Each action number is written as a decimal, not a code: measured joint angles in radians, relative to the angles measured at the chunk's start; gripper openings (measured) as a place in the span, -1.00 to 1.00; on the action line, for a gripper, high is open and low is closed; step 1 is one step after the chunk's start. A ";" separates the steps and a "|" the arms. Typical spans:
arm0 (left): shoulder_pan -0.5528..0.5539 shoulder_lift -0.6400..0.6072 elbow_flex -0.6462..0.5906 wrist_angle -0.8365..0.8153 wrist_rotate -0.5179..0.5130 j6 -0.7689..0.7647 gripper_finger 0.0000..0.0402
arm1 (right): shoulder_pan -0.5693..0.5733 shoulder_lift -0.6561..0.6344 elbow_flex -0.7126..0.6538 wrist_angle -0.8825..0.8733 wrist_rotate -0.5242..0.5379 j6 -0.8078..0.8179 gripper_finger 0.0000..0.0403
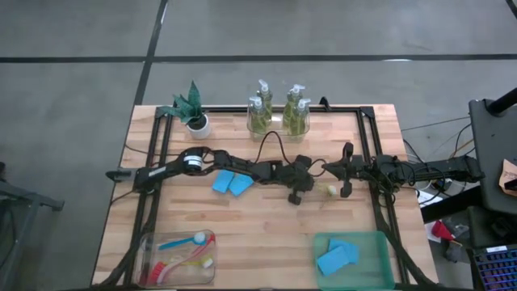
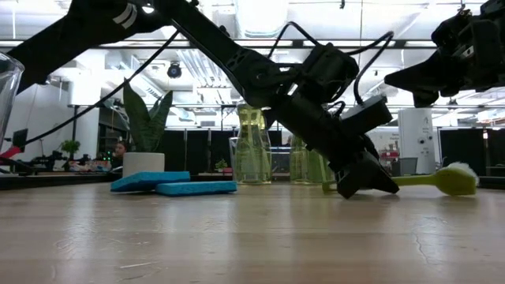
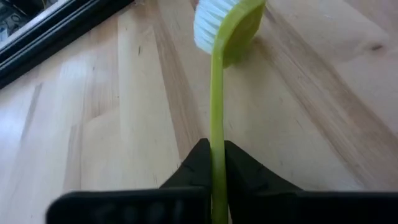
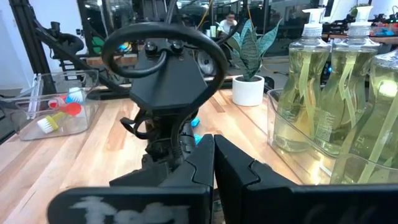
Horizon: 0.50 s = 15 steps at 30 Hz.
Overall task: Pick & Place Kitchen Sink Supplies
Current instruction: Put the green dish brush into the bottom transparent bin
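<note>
The left gripper (image 1: 297,194) pinches the yellow brush (image 1: 321,191) mid-table, beside the right gripper (image 1: 346,191), whose fingers meet on nothing. Two sponges (image 1: 229,183) remain out; two sponges and three brushes are binned.

Lighting was bright and even, from overhead ceiling strips (image 2: 260,16) visible in the low view, which backlit the arms into silhouette. The counter (image 2: 237,237) showed soft glare. The yellow brush (image 3: 227,25) head appeared slightly blurred at close range
</note>
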<state>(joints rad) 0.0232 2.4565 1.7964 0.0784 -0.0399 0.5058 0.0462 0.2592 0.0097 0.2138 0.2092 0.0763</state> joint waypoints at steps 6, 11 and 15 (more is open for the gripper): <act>-0.006 -0.009 0.001 -0.052 -0.004 -0.065 -0.90 | 0.000 0.000 0.000 0.000 0.000 0.000 -0.96; -0.030 -0.056 0.001 -0.208 -0.024 -0.121 -0.93 | 0.000 0.000 0.000 0.000 0.000 0.000 -0.96; -0.057 -0.114 -0.003 -0.389 -0.016 -0.186 -0.90 | 0.000 -0.001 0.000 0.000 0.000 0.000 -0.96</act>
<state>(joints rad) -0.0336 2.3427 1.7932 -0.3102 -0.0557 0.3199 0.0463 0.2581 0.0096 0.2138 0.2089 0.0761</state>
